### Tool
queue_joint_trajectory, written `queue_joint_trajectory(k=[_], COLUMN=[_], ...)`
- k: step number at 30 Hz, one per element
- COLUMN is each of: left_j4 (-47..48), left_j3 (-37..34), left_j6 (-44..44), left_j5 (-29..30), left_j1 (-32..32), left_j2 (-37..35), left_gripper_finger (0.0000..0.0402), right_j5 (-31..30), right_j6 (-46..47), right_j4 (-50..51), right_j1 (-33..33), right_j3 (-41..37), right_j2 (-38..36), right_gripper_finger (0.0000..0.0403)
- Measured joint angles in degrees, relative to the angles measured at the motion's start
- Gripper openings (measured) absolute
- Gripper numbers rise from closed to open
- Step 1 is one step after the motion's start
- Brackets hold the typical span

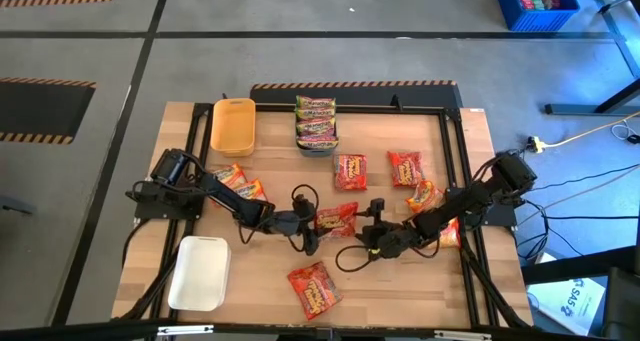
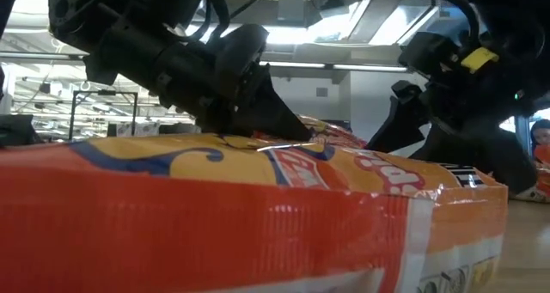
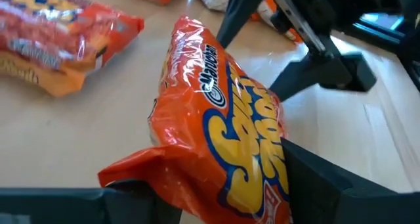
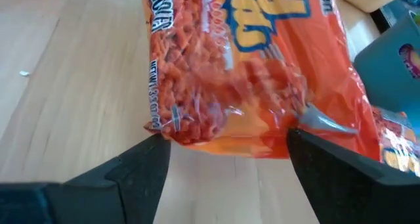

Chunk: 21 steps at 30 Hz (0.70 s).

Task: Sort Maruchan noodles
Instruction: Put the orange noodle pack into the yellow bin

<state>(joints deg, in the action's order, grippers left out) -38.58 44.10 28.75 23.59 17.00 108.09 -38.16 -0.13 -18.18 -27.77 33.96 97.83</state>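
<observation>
An orange Maruchan packet (image 1: 337,219) lies at mid-table between my two grippers. My left gripper (image 1: 308,221) reaches it from the table's left and is closing on its end, seen in the left wrist view (image 3: 223,119). My right gripper (image 1: 368,229) comes from the right. It is open, one finger on either side of the packet's other end (image 4: 249,66). More packets lie loose: two red ones (image 1: 350,171) (image 1: 405,168) and one near the front edge (image 1: 315,286) that fills the low view (image 2: 258,207). Green-edged packets sit in the blue-grey tray (image 1: 316,121). My left gripper (image 3: 216,175) is closing on the packet's crumpled end (image 3: 197,178) with its two fingers, which span the packet's width. It comes nearly level from the table's left, and the packet stretches away toward the other arm. My right gripper (image 4: 226,145) brackets the opposite end; I cannot tell whether its fingertips touch the wrapper.
A yellow tray (image 1: 232,126) stands at the far left and a white tray (image 1: 200,271) at the near left. Other packets (image 1: 240,183) (image 1: 425,194) lie under the left arm and beside the right arm. Bare wood shows along the near right edge.
</observation>
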Motion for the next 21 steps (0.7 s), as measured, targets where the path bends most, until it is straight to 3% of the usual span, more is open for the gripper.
queue_joint_trajectory(k=[5,13,16,21], left_j4=[-0.4,-2.1,-2.5,-2.5], left_j3=[0.0,0.0,0.0,0.1], left_j6=[-3.7,-12.1,-15.6,-20.5], left_j5=[-0.9,0.2,2.5,10.4], left_j1=[1.1,3.2,4.6,7.5], left_j2=[0.0,0.0,-0.4,-2.2], left_gripper_finger=[0.0197,0.0176,0.0174,0.0174], right_j5=[1.4,13.9,15.6,15.2], right_j6=[4.6,19.8,20.9,15.3], right_j4=[14.9,44.8,44.9,25.8], right_j1=[0.1,0.0,0.0,1.5], right_j3=[2.2,9.5,7.9,-1.4], right_j2=[-4.3,-11.1,-13.2,-15.3], right_gripper_finger=[0.0305,0.0305,0.0305,0.0305])
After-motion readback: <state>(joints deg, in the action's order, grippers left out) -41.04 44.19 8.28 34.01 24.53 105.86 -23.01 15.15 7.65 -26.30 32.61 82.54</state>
